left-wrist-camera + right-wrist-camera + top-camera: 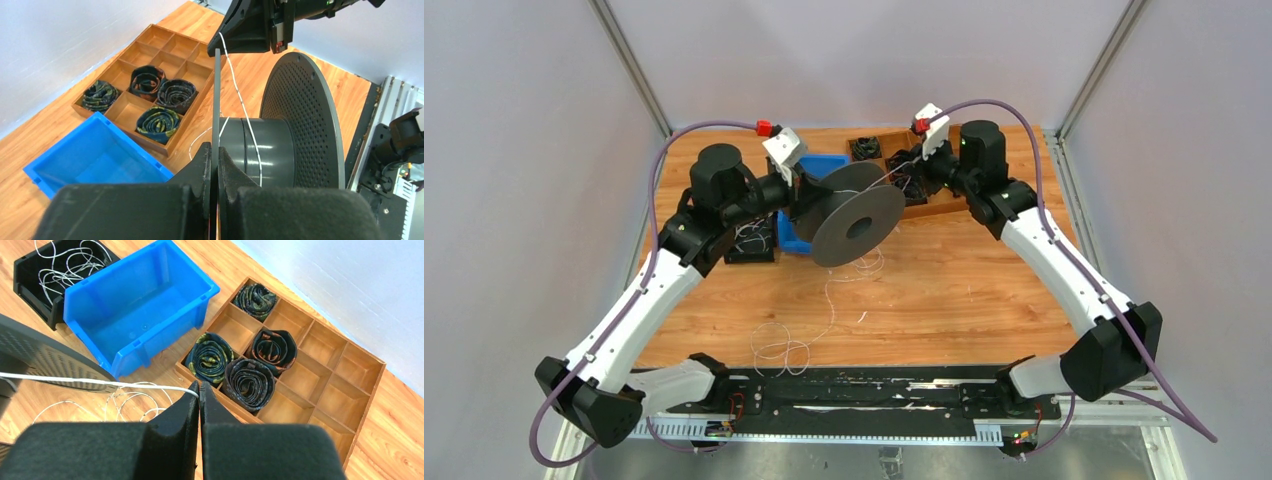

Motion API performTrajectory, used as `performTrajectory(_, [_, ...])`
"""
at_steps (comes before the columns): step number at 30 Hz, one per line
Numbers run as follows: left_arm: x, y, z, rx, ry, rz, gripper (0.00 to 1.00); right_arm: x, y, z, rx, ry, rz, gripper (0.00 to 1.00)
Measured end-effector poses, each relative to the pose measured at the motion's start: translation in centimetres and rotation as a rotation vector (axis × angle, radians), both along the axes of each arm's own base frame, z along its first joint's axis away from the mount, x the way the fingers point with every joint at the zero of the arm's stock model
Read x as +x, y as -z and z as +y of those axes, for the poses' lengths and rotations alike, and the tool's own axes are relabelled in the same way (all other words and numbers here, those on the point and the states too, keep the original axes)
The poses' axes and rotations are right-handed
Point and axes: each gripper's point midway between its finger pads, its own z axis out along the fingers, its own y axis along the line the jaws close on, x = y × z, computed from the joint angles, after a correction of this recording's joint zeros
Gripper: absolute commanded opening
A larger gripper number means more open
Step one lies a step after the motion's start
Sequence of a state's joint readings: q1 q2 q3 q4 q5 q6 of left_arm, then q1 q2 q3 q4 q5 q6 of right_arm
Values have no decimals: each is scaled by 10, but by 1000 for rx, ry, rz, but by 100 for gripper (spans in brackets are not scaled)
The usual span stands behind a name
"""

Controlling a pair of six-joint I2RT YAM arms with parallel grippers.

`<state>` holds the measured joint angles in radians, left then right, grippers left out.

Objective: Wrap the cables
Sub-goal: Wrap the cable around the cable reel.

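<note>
Two closed grips: my left end effector (214,151) clamps the spool (300,115) steady; right end effector (199,388) pinches cable (100,382) beside it for winding.

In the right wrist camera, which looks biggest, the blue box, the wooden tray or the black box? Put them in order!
1. wooden tray
2. blue box, clearly smaller
3. black box, though the picture's edge cuts it off, so its size is unsure
</note>
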<state>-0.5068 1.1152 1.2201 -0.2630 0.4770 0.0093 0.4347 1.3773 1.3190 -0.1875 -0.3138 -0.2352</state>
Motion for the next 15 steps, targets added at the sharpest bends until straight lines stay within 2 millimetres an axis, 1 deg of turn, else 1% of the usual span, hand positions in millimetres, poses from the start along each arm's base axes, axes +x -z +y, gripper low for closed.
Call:
performTrajectory(5, [2,-7,3,-58,8,21,0,1,10,-3,-2,-7,20,1])
performTrajectory(10, [9,-15,9,-136,-4,56,0,-7,34,1,-4,-44,75,1])
performTrajectory(15, [13,-13,14,-199,-18,113,0,-13,47,6,8,-77,104,1])
